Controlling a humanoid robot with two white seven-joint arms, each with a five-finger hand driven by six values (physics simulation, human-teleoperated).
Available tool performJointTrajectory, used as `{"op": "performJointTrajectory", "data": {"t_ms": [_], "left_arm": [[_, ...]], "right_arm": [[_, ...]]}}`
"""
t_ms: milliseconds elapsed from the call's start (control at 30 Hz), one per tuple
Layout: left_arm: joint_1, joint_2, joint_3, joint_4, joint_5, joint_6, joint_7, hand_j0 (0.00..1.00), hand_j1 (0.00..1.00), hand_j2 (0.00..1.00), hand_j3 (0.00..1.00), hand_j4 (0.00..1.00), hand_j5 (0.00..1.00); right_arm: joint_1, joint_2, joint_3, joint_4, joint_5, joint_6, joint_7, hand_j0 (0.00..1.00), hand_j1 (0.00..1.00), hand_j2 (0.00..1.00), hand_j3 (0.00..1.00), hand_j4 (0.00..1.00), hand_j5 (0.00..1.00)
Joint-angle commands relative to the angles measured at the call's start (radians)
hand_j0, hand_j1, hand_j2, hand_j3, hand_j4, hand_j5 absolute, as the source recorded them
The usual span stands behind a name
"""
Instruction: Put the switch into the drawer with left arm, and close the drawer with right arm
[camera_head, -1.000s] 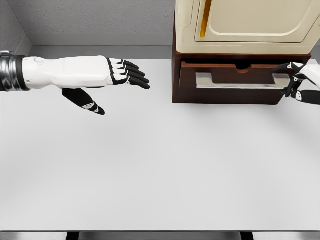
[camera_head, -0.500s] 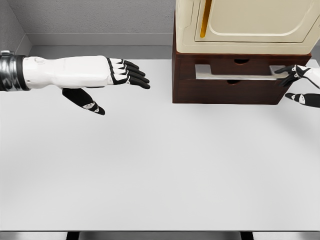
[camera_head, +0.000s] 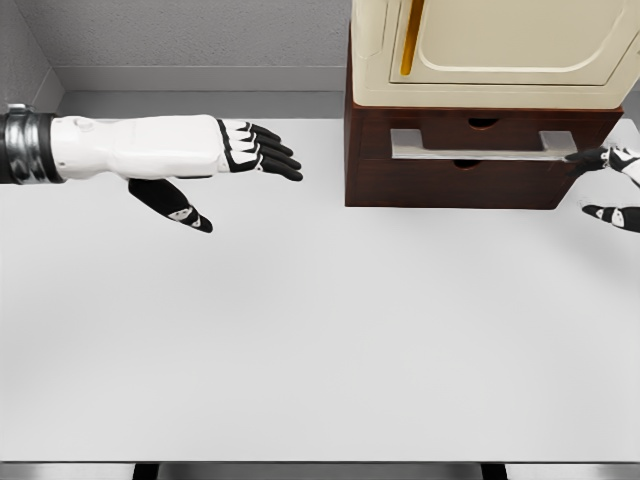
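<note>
The near part of the white table (camera_head: 300, 350) is bare from its front edge back past the middle, with wide open surface running between its left and right sides. Farther back on the left side, the left hand (camera_head: 235, 160) reaches in above the table on a level forearm, fingers stretched straight toward the right and the thumb hanging down and toward the front; it is released and holds nothing. Nothing stands between it and the cabinet (camera_head: 480, 160), which sits at the table's far right corner against the grey wall (camera_head: 190, 35). The cabinet is dark brown and carries a cream appliance (camera_head: 500, 50) on top, overhanging its front slightly. The drawer (camera_head: 470, 127) in the cabinet's front is pushed in flush, its face level with the rest of the front. Its pale metal handle (camera_head: 480, 147) is a long bar lying left to right across the front, parallel with the table's far edge. The switch cannot be seen anywhere on the table or at the cabinet. At the right edge of the table, the right hand (camera_head: 615, 185) is only partly in frame: one dark fingertip lies at the right end of the handle, another finger is spread lower and apart, so the hand looks loose, gripping nothing.
</note>
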Motion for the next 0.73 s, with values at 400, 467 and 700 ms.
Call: {"op": "performJointTrajectory", "data": {"t_ms": [400,467,700], "left_arm": [[0.009,0.008,0.0,-0.005,0.008,0.007,0.001,1.0,1.0,1.0,1.0,1.0,1.0],[0.021,0.008,0.0,-0.005,0.006,0.007,0.001,1.0,1.0,1.0,1.0,1.0,1.0],[0.023,0.008,0.0,0.007,0.005,0.007,0.001,1.0,1.0,1.0,1.0,1.0,1.0]], "right_arm": [[0.248,-0.151,-0.106,-0.428,0.064,0.162,-0.019,1.0,1.0,1.0,1.0,1.0,1.0],[0.31,-0.159,-0.074,-0.511,0.067,0.162,-0.019,1.0,1.0,1.0,1.0,1.0,1.0],[0.399,-0.177,0.056,-0.661,0.072,0.162,-0.019,1.0,1.0,1.0,1.0,1.0,1.0]]}}
